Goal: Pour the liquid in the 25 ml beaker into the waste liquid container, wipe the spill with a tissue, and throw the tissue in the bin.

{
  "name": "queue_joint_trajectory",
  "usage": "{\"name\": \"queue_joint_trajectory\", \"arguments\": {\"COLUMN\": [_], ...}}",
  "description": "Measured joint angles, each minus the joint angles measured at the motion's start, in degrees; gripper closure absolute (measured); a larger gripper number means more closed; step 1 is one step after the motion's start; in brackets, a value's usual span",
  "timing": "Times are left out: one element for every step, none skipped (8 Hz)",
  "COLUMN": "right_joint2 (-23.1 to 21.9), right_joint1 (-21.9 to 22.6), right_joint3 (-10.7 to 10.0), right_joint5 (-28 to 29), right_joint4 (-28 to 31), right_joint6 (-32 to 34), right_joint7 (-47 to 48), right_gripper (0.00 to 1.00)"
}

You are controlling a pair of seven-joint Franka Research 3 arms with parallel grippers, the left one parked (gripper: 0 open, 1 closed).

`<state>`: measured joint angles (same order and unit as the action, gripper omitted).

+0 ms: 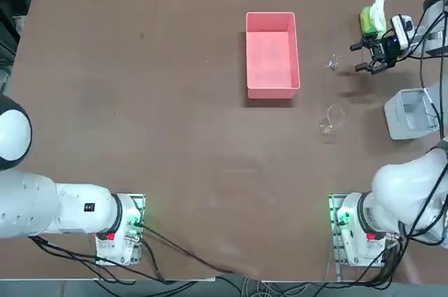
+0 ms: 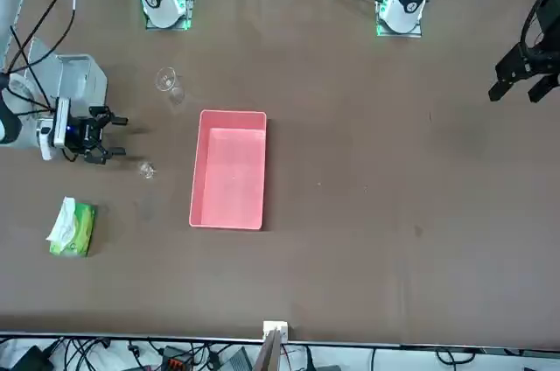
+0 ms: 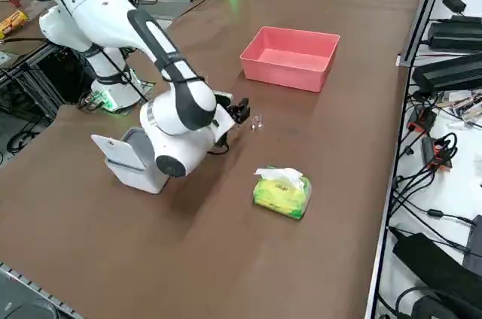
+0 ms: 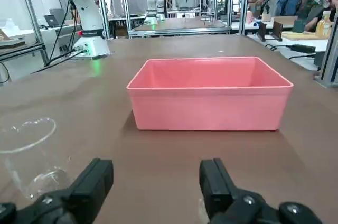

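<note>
The 25 ml beaker [image 1: 334, 63] [image 2: 146, 170] [image 3: 257, 123] is a tiny clear glass that stands on the brown table between the pink tray and my right gripper. My right gripper [image 1: 358, 57] [image 2: 119, 136] [image 3: 242, 108] [image 4: 156, 182] hangs low just short of the beaker, pointing at the tray, open, with nothing between its fingers. I cannot make the beaker out in the wrist view. The waste liquid container [image 1: 272, 88] [image 2: 229, 218] [image 3: 286, 74] [image 4: 208, 110] is the empty pink tray. A white tissue [image 1: 379, 10] [image 2: 64, 216] [image 3: 280, 176] sticks up from its green pack. The bin [image 1: 410, 115] [image 2: 77, 75] [image 3: 132, 159] is the grey-white box beside my arm.
A larger clear beaker [image 1: 332, 120] [image 2: 166, 82] [image 4: 31, 152] stands nearer the robot, between the tray and the bin. The green tissue pack [image 1: 369, 22] [image 2: 74, 233] [image 3: 281, 195] lies near the table's far right edge. Cables and equipment line the table's edges.
</note>
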<state>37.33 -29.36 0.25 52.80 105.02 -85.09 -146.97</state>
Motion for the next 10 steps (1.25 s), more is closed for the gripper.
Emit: {"name": "queue_joint_trajectory", "arguments": {"right_joint2": [1.2, 2.7, 4.1, 5.5, 6.7, 7.7, 8.3, 8.7, 9.1, 9.7], "right_joint1": [-0.3, -0.4, -0.5, -0.6, -0.7, -0.9, -1.3, -1.6, -1.9, -2.0], "right_joint3": [0.0, 0.1, 0.2, 0.2, 0.3, 0.3, 0.3, 0.3, 0.3, 0.3], "right_joint5": [0.0, 0.0, 0.0, 0.2, 0.6, 0.8, 0.8, 1.1, 1.3, 1.6], "right_joint4": [-0.9, -1.7, -2.4, -2.9, -3.5, -3.9, -4.1, -4.2, -4.6, -5.2], "right_joint6": [0.4, 0.9, 1.3, 1.6, 1.8, 1.9, 2.1, 2.3, 2.4, 2.5], "right_joint7": [-1.1, -2.1, -2.9, -3.8, -4.3, -4.6, -4.8, -4.9, -5.0, -5.2], "right_gripper": [0.00, 0.00, 0.00, 0.00, 0.00, 0.00, 0.00, 0.00, 0.00, 0.00]}}
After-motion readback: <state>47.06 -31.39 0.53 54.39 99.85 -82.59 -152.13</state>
